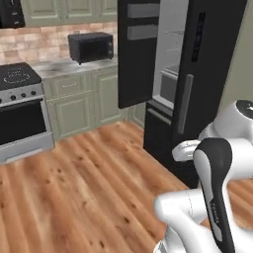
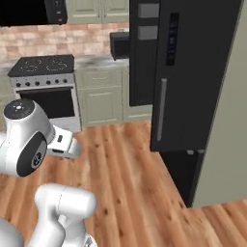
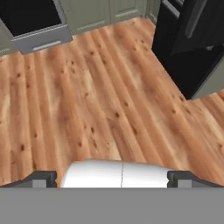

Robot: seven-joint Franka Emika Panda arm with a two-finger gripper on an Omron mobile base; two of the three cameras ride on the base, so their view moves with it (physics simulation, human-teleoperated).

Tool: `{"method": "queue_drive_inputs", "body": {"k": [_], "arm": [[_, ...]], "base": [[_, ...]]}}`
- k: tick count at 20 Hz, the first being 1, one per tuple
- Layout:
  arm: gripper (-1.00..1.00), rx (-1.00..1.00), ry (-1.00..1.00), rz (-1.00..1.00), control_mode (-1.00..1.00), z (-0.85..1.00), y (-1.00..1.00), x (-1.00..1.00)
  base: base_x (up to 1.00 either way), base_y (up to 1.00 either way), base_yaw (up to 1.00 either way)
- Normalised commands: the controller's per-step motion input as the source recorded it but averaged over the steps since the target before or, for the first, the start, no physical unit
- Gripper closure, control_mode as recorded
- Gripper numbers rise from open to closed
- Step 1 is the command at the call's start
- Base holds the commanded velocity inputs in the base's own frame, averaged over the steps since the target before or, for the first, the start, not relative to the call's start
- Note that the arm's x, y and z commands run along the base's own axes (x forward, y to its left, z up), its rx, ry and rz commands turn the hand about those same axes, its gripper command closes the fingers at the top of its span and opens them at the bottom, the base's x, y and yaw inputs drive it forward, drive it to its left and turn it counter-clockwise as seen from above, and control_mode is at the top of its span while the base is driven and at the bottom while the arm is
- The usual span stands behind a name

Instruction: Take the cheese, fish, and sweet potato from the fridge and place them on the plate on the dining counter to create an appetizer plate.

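The tall black fridge (image 1: 207, 74) stands ahead to the right, with its left door (image 1: 136, 54) swung open on a grey interior (image 1: 170, 59) with shelves. It also rises at the right of the right base view, fridge (image 2: 193, 72), and its lower part sits in the upper right corner of the hand view, fridge (image 3: 183, 35). My gripper (image 3: 111, 179) is open, its dark fingertips (image 3: 43, 178) spread wide, and it looks down on bare wooden floor well short of the fridge, holding nothing. The cheese, fish and sweet potato are hidden; the plate and dining counter are out of view.
A steel stove (image 1: 20, 108) stands at the left wall, with grey-green cabinets (image 1: 84, 99) and a black microwave (image 1: 91, 47) on their counter between it and the fridge. Wooden floor (image 1: 89, 188) lies open between me and the fridge. The open door juts out toward the cabinets.
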Motion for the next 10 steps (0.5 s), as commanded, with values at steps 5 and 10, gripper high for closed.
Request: {"method": "queue_drive_inputs", "body": {"k": [5, 10], "arm": [[-1.0, 0.0, 0.0, 0.0, 1.0, 0.0, 0.0, 0.0], [-1.0, 0.0, 0.0, 0.0, 1.0, 0.0, 0.0, 0.0]], "base": [[0.95, 0.33, -0.43], [0.68, 0.51, -0.46]]}}
